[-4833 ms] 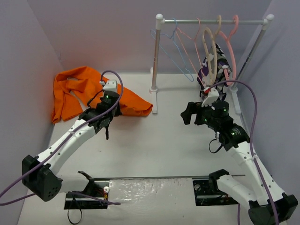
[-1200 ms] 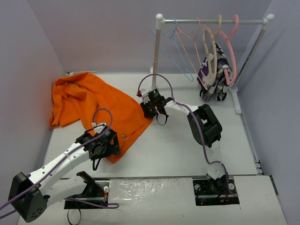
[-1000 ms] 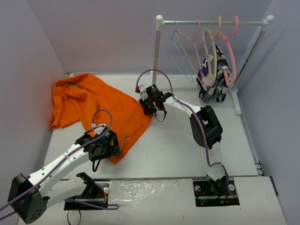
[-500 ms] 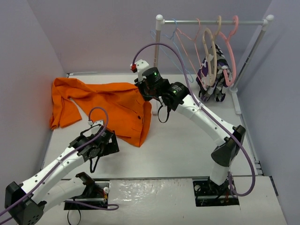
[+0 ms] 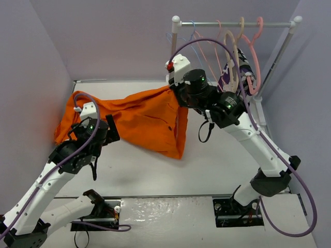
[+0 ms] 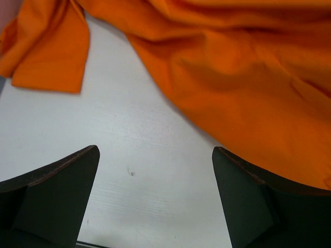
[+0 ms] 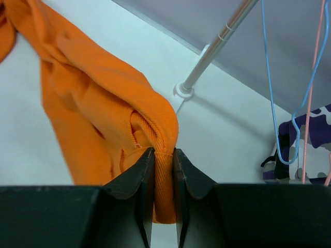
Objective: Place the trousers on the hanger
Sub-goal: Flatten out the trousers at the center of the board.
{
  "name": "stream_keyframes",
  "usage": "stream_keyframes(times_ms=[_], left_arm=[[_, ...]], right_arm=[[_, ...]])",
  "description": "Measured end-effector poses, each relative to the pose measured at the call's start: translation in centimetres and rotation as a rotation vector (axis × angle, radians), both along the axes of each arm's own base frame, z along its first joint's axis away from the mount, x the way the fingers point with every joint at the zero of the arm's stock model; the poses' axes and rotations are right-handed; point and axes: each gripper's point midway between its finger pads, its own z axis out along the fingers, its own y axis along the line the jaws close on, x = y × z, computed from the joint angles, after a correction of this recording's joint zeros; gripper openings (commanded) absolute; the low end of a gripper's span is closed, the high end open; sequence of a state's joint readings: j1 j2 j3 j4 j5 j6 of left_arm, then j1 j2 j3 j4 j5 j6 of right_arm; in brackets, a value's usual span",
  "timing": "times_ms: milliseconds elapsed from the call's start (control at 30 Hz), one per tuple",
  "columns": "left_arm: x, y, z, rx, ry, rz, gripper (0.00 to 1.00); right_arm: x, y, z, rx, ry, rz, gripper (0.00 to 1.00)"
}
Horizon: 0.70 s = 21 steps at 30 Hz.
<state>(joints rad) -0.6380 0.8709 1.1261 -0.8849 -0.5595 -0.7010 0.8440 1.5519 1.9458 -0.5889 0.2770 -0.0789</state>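
The orange trousers (image 5: 142,120) hang stretched from the table up to my right gripper (image 5: 175,92), which is shut on a folded edge of them, lifted beside the rack's left post. In the right wrist view the cloth (image 7: 88,103) is pinched between the fingers of that gripper (image 7: 164,152). The light-blue hanger (image 7: 269,77) hangs on the rail just right of it; in the top view its hook (image 5: 192,24) shows behind the right arm. My left gripper (image 5: 106,133) stands open over bare table below the trousers' left part (image 6: 232,77), its jaws (image 6: 155,151) holding nothing.
The white rack (image 5: 175,46) stands at the back right with pink hangers (image 5: 256,39), a beige hanger (image 5: 230,51) and a purple-white-black garment (image 5: 243,67) on it. Its post foot (image 7: 183,89) lies just beyond the held cloth. Walls close in on the left and right.
My right gripper has risen and moved right toward the rack, lifting the trousers' edge off the table. My left arm has moved up and back, still open.
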Motion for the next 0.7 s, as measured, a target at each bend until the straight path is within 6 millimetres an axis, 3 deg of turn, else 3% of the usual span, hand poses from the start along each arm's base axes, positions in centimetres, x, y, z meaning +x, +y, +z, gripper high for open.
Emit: stream_keyframes(times_ms=[100, 233, 367, 533, 700], left_arm=[[1.0, 0.5, 2.5, 0.037, -0.057, 0.013, 0.88], [1.8, 0.5, 3.9, 0.084, -0.093, -0.005, 0.88], [2.3, -0.3, 4.2, 0.089, -0.123, -0.065, 0.88], [2.8, -1.4, 1.8, 0.104, -0.080, -0.118, 0.88], [3.9, -2.0, -1.3, 0.151, 0.015, -0.104, 0.88]], right_arm=[[-2.1, -0.6, 1.4, 0.026, 0.005, 0.075, 0.00], [-6.3, -1.8, 2.9, 0.087, 0.027, 0.202, 0.00], [-10.2, -5.6, 4.7, 0.146, -0.006, 0.215, 0.00], [-12.1, -11.0, 5.2, 0.161, -0.045, 0.072, 0.00], [-11.3, -14.0, 1.4, 0.082, 0.021, -0.120, 0.00]])
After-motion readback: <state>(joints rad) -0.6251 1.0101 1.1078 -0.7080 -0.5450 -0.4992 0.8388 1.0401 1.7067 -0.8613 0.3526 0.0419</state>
